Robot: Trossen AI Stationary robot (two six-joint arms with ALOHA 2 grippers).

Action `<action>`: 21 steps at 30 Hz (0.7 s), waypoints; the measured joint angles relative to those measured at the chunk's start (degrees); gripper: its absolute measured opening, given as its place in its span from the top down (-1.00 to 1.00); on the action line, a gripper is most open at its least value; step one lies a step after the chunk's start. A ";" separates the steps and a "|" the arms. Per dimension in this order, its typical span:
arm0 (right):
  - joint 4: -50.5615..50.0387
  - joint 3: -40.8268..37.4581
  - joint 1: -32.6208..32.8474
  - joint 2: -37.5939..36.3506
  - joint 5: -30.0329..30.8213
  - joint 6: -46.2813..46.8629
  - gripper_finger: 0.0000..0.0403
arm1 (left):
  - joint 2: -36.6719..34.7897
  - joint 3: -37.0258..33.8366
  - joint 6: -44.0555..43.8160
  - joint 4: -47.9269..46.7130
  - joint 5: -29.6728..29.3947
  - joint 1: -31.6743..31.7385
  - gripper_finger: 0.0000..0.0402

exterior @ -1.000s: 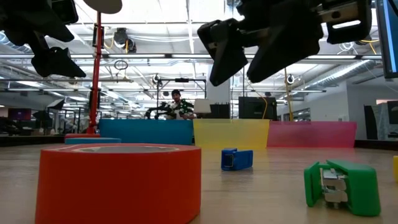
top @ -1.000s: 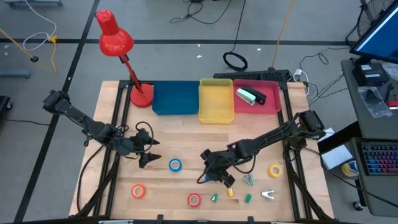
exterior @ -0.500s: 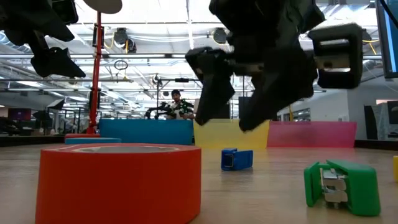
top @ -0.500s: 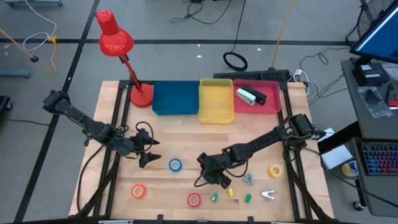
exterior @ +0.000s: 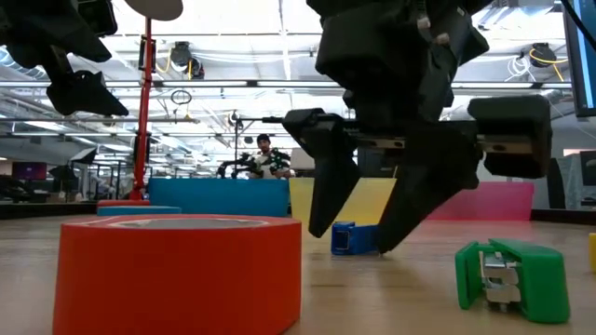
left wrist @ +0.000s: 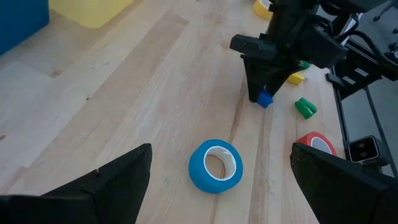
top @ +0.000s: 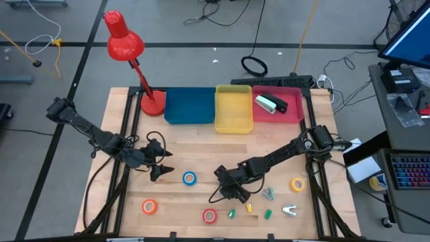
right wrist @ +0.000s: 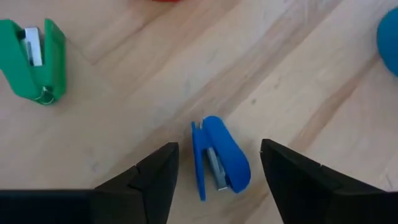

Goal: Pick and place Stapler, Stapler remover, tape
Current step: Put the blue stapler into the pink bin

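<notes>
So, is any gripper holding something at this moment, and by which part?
Nothing is held. The right gripper is open, one finger on each side of the small blue stapler, not closed. The left gripper is open above the table.

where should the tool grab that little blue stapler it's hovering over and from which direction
Come straight down from above. The blue stapler lies flat on the table, a short, narrow body, and the right tool already hangs open with one finger on each long side. Closing across that narrow width near the middle looks best; nothing crowds it, and the green stapler lies well apart.
</notes>
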 joint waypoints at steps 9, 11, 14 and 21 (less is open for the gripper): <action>-1.74 0.01 -0.03 -0.02 0.68 -0.02 0.35 | 0.00 0.00 0.08 0.00 -0.02 0.00 -0.89; -1.97 0.01 0.00 -0.02 0.65 -0.02 0.45 | 0.00 0.00 0.16 0.00 -0.02 0.00 -0.89; -1.98 0.03 -0.02 -0.02 0.73 -0.02 0.60 | 0.00 0.00 0.20 0.00 -0.02 0.00 -0.89; -2.92 0.02 -0.02 -1.10 4.52 2.52 0.76 | 0.00 0.00 0.20 0.01 -0.02 0.00 -0.89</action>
